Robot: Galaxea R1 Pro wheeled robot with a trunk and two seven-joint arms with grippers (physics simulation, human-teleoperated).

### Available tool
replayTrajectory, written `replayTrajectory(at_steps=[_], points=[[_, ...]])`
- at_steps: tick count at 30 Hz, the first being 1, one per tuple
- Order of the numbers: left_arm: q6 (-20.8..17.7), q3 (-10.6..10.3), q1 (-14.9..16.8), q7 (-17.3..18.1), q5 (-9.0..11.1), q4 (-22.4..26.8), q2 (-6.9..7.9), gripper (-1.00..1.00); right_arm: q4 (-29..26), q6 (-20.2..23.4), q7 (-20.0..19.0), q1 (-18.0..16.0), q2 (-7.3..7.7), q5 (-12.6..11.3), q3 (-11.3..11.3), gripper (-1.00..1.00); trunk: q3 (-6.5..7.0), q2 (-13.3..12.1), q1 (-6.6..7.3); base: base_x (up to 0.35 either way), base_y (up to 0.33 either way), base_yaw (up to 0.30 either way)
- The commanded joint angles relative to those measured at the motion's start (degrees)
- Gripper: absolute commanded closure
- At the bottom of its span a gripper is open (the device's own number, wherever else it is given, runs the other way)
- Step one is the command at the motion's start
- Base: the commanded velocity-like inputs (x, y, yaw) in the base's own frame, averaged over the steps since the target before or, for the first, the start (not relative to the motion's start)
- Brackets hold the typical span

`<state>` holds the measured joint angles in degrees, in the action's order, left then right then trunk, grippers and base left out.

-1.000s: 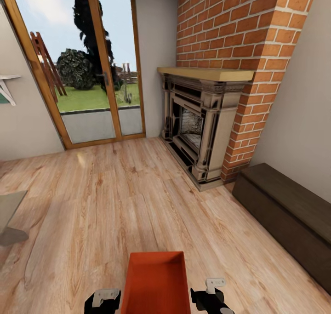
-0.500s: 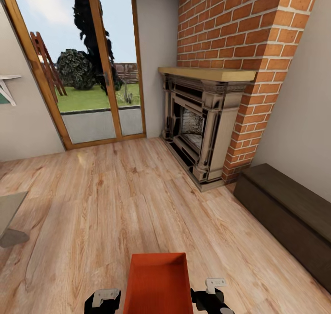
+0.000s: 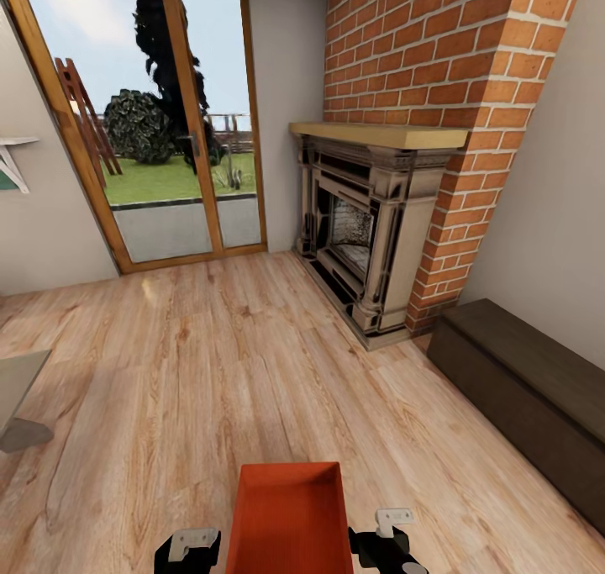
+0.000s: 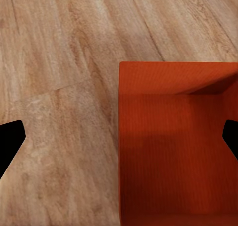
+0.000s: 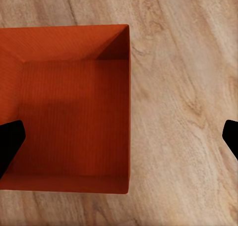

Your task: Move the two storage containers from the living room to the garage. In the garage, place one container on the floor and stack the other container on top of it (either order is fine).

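One orange-red storage container (image 3: pixel 290 515) sits low in the middle of the head view, over the living room's light wood-plank floor (image 3: pixel 210 364). My left gripper (image 3: pixel 189 549) is at its left wall and my right gripper (image 3: pixel 386 545) at its right wall. In the left wrist view the left gripper (image 4: pixel 124 139) is open and straddles a wall of the container (image 4: pixel 173 146), one finger inside and one outside. The right gripper (image 5: pixel 124 137) straddles the opposite wall of the container (image 5: pixel 69 107) the same way, also open. The second container is out of view.
A red-brick fireplace (image 3: pixel 370 229) stands ahead on the right, with a dark brown bench (image 3: pixel 521 389) along the right wall. Glass patio doors (image 3: pixel 160 137) fill the far wall. A table corner (image 3: pixel 17 389) juts in at the left.
The whole picture slid a few pixels to the right early on, so the camera moved slightly. The container shifted slightly right relative to both grippers early on, then kept its place.
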<state>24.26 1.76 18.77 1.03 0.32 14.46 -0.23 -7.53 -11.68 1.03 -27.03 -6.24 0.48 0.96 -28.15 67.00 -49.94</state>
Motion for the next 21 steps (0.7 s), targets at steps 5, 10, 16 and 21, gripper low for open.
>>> replayTrajectory(at_steps=[5, 10, 16, 21], points=[[0.18, 0.17, 0.04, 0.11, 0.03, -0.05, -0.02, -1.0, 0.06, -0.18, 0.11, -0.05, 0.0, 0.05, 0.09, -1.0, -0.05, 0.03, 0.0, 0.0, 0.019, 0.0], [0.18, 0.17, 0.04, 0.11, 0.03, -0.05, 0.01, -1.0, 0.06, -0.18, 0.11, -0.08, 0.0, 0.05, 0.09, -1.0, -0.05, 0.03, 0.0, 0.0, 0.006, 0.0], [0.18, 0.17, 0.04, 0.11, 0.03, -0.05, 0.01, -1.0, 0.06, -0.18, 0.11, -0.04, 0.0, 0.05, 0.09, -1.0, -0.05, 0.03, 0.0, 0.0, 0.001, 0.0], [0.18, 0.17, 0.04, 0.11, 0.03, -0.05, -0.01, -1.0, 0.06, -0.18, 0.11, -0.04, 0.0, 0.05, 0.09, -1.0, -0.05, 0.03, 0.0, 0.0, 0.0, 0.0]])
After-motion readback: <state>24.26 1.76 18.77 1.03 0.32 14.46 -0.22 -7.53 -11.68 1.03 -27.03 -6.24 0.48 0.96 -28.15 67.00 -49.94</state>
